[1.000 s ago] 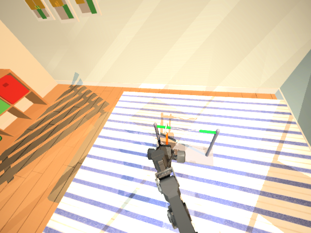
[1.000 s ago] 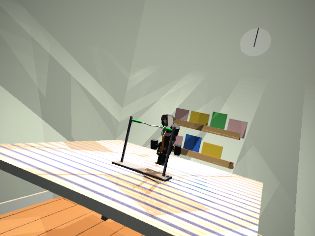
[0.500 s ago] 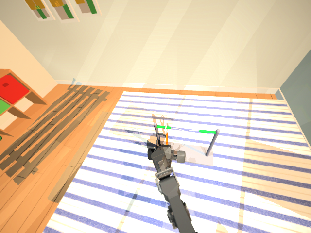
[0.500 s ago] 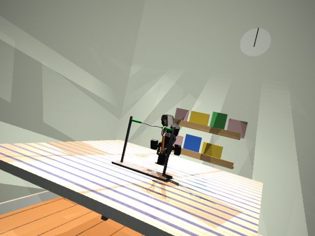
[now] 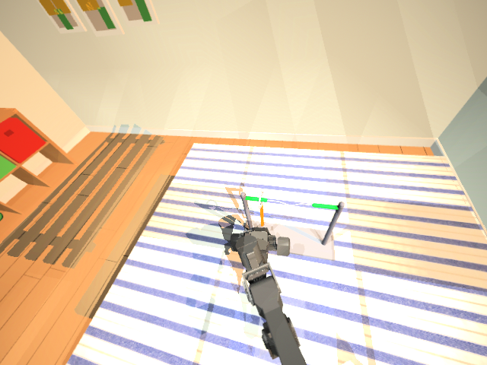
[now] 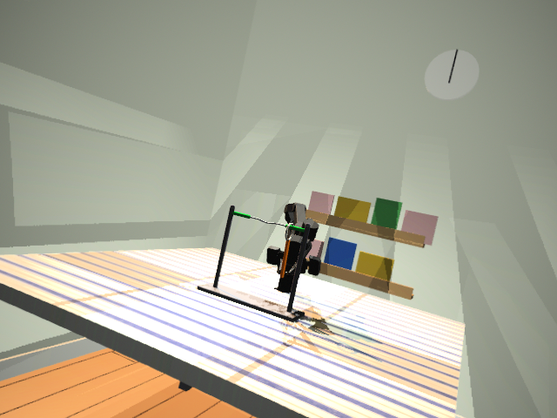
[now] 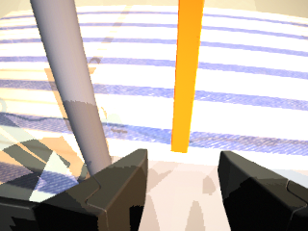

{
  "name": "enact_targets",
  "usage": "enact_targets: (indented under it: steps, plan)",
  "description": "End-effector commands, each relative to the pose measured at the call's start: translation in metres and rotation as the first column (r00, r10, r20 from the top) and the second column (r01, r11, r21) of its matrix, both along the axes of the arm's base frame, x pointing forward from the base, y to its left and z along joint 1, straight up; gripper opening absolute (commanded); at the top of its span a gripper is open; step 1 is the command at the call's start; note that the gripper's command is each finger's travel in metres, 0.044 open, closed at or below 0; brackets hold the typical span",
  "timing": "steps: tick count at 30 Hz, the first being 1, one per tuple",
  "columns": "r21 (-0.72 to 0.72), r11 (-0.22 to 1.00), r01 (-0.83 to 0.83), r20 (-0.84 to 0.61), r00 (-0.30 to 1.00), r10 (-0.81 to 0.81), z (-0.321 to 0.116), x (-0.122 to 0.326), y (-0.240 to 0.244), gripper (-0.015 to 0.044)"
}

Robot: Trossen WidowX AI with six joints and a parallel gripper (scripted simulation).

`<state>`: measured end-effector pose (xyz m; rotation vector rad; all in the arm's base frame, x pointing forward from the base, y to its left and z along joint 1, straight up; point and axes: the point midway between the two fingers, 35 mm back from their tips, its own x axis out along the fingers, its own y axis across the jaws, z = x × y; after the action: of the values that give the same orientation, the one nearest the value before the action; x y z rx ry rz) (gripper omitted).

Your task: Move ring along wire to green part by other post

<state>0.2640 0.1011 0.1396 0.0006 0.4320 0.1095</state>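
Note:
The ring (image 5: 261, 195) (image 6: 286, 232) hangs around the wire near the inner end of the green part (image 5: 251, 198) (image 6: 298, 227) beside the left post in the top view (image 5: 246, 212) (image 6: 298, 270) (image 7: 72, 91). Its orange handle (image 5: 262, 216) (image 6: 285, 259) (image 7: 187, 77) points down. My gripper (image 7: 183, 160) is open. In the wrist view the handle's lower end shows between the parted fingertips, and neither finger appears to touch it. The thin grey wire (image 5: 291, 203) (image 6: 267, 222) runs to the other green part (image 5: 326, 206) (image 6: 241, 214). Whether the ring touches grey is too small to tell.
The other post (image 5: 332, 223) (image 6: 223, 252) stands at the far end of the flat base (image 6: 243, 300). The near post stands close to the left finger in the wrist view. A striped cloth (image 5: 393, 251) covers the table top.

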Motion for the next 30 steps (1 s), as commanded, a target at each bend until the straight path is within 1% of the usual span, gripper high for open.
enact_targets:
  steps: [1, 15, 30]
  plan:
    - [0.006, 1.000, 0.007, 0.002, 1.000, -0.007, 0.005, -0.007, 0.000, 0.0160]
    - [0.007, 1.000, 0.012, 0.000, 1.000, -0.012, 0.019, -0.040, -0.006, 0.0160]
    - [0.007, 1.000, 0.013, 0.000, 1.000, -0.013, 0.019, -0.042, -0.006, 0.0160]
